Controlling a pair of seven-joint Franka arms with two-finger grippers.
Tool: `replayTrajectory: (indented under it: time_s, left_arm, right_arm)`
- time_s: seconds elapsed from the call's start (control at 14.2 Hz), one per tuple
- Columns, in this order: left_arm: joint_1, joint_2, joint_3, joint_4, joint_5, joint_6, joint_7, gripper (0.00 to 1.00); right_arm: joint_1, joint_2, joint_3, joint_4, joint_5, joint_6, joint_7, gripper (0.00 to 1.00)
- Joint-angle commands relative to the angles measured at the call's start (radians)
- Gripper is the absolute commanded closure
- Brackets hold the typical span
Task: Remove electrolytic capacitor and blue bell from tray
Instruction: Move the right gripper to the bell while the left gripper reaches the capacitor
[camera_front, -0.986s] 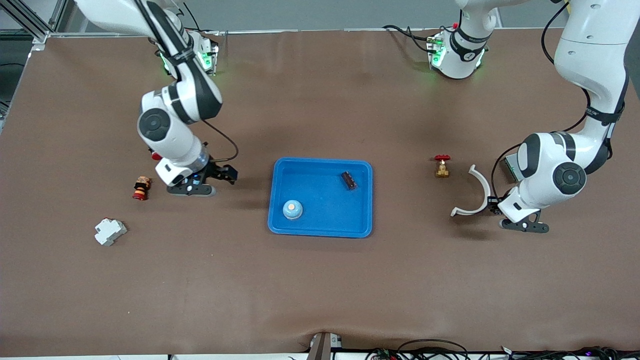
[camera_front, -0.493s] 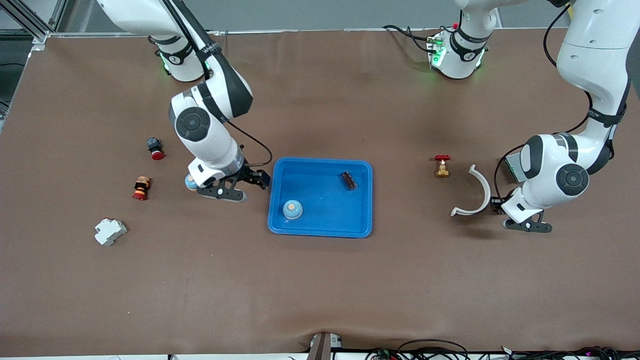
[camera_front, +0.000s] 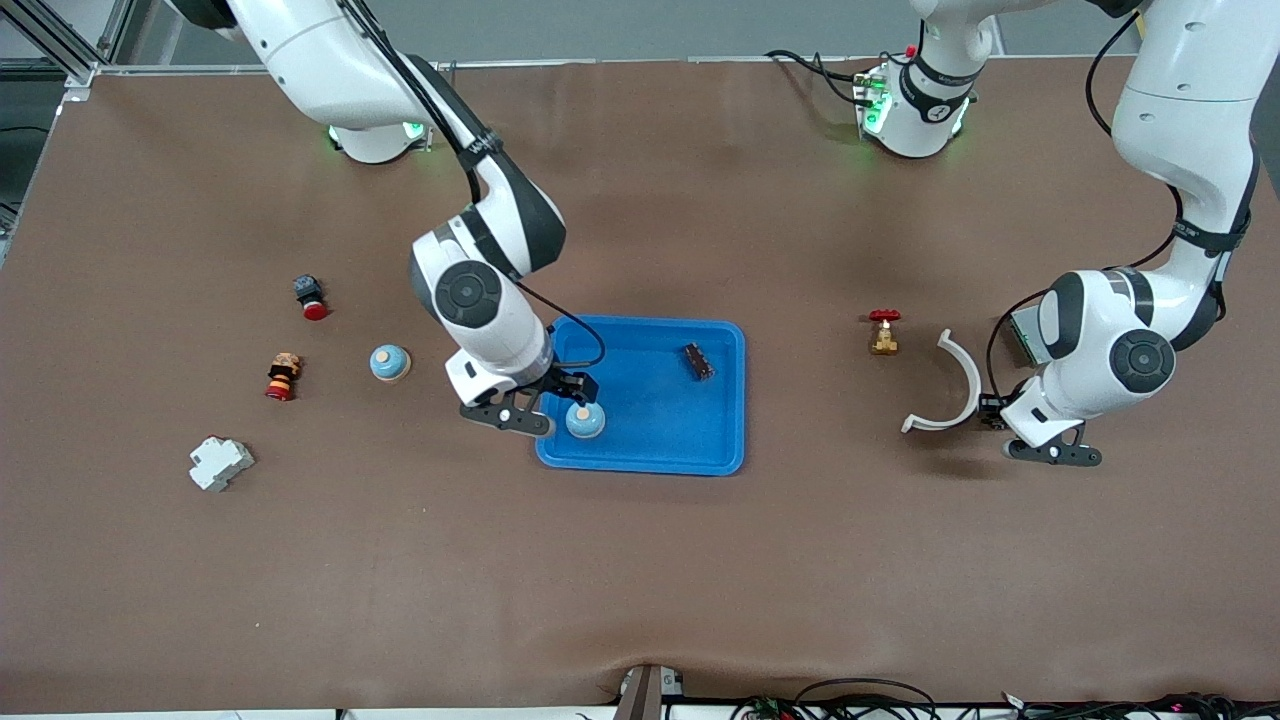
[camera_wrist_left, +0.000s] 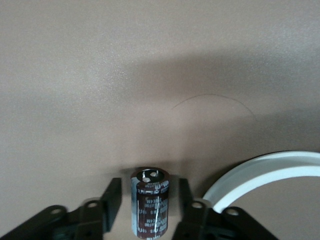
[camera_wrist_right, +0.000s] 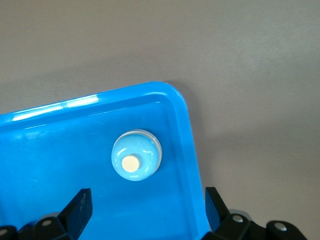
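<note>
1. While the tray (camera_front: 650, 445) has stayed mid-table, the right gripper (camera_front: 545, 400) has swung in over its corner, jaws wide apart and empty.
2. Left gripper (camera_front: 1050, 452), low at the left arm's end, has just parted its jaws. Gaps show on both sides of the loose capacitor (camera_wrist_left: 150, 202) standing between them, so it is released.
3. Blue bell (camera_front: 585, 419) sits in the tray under the right gripper, likely the next pick. A second bell (camera_front: 389, 362) stands outside on the table.
4. Electrolytic capacitor (camera_front: 697, 361) still lies in the tray.
</note>
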Motion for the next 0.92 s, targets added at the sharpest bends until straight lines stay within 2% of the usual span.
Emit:
replayTrajectory:
  time_s: [0.0,0.21,0.42,0.7,0.85]
  left_arm:
    - [0.008,-0.001,-0.008,0.008,0.015,0.007,0.004,0.0]
    - [0.006,-0.053,-0.008,0.008,0.012,-0.029,-0.004,0.0]
    - [-0.001,-0.128,-0.019,0.037,-0.001,-0.161,-0.035,0.0]
    - [-0.01,-0.134,-0.119,0.201,-0.015,-0.417,-0.241,0.0]
    - [-0.01,-0.133,-0.171,0.265,-0.017,-0.493,-0.376,0.0]
  right_arm:
    - [0.029,0.096,-0.013,0.147,-0.073,-0.084,0.079,0.0]
    - [0.031,0.137,-0.013,0.155,-0.084,-0.065,0.098,0.0]
    - [0.029,0.179,-0.014,0.16,-0.084,0.003,0.098,0.0]
    - [0.031,0.209,-0.014,0.17,-0.084,0.043,0.118,0.0]
    - [0.039,0.217,-0.016,0.175,-0.086,0.043,0.124,0.0]
